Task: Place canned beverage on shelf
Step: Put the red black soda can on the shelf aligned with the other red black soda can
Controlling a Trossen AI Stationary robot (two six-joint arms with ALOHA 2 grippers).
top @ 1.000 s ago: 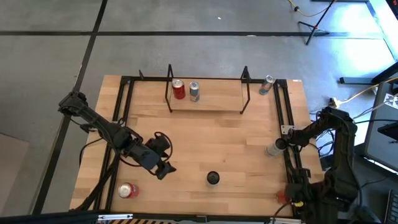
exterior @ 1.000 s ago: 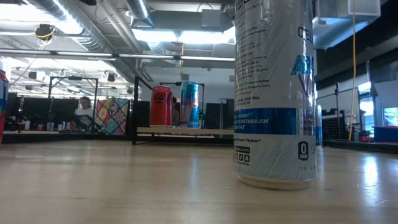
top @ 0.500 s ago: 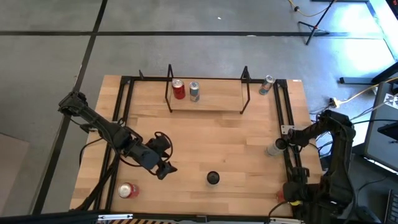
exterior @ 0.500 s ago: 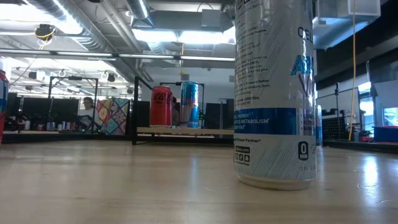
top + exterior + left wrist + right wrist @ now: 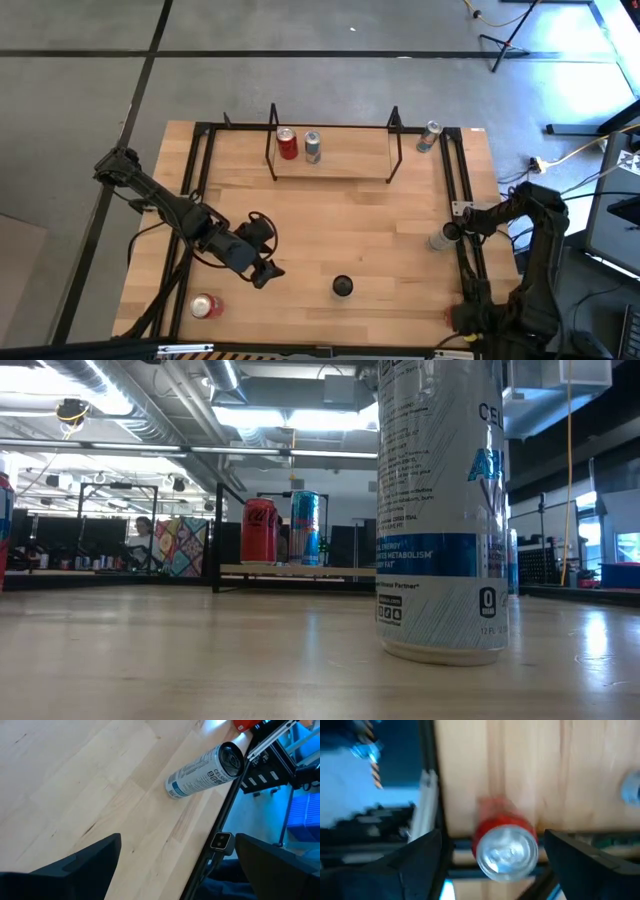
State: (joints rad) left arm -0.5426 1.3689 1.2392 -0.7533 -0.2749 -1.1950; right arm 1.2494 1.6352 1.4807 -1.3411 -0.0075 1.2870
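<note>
Cans: two on shelf (image 5: 332, 172), five elsewhere on table (image 5: 330, 230), both claws spread, empty.

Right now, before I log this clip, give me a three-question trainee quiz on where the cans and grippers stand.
1. How many cans stand on the shelf?
2. True or false: the right gripper is shut on the red corner can.
3. The white-and-blue can nearest the low camera is: A) upright on the table, B) lying on its side, C) on the shelf.

Key:
1. Two: a red shelf can and a blue-and-silver can.
2. False: its fingers are open, one either side of that can.
3. A.
</note>
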